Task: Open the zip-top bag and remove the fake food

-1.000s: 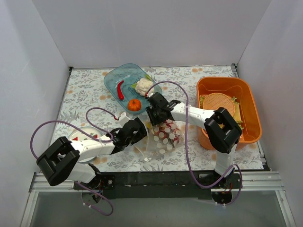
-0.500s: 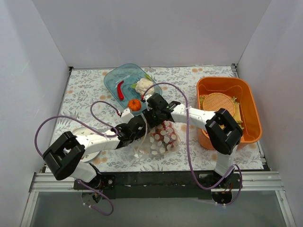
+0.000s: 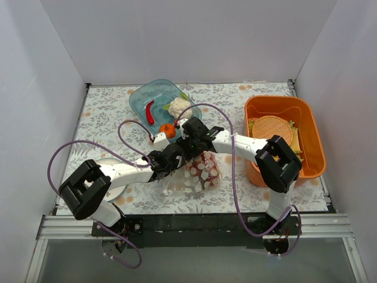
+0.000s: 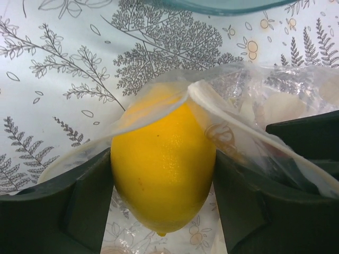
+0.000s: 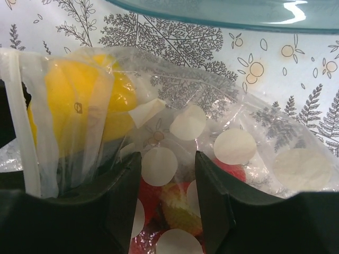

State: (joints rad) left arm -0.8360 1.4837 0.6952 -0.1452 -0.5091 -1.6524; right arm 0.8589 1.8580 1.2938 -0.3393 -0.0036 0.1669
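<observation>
The left gripper (image 4: 163,203) is clamped on a yellow lemon (image 4: 159,153), one dark finger pressed against each side of it. The lemon sits at the mouth of the zip-top bag (image 4: 254,103). Clear film drapes over its upper half, and its lower half is bare. In the right wrist view, the right gripper (image 5: 167,185) is partly open with the dotted plastic of the bag (image 5: 238,137) bunched between its fingers. The lemon (image 5: 79,100) shows through the film to the left, and red pieces (image 5: 233,170) lie deeper inside.

From above, the left gripper (image 3: 171,158) and right gripper (image 3: 192,141) meet at the bag's (image 3: 202,171) far-left end. The bag lies crumpled on the fern-printed tablecloth (image 3: 106,112) near the table's middle. Just beyond the grippers stands a teal bowl (image 3: 138,100) holding a cauliflower (image 3: 178,107) and a red chili (image 3: 149,111), with an orange pumpkin (image 3: 167,130) at its near corner. An orange basket (image 3: 312,135) stands at the right edge. A white plate (image 3: 105,167) lies partly under the left arm.
</observation>
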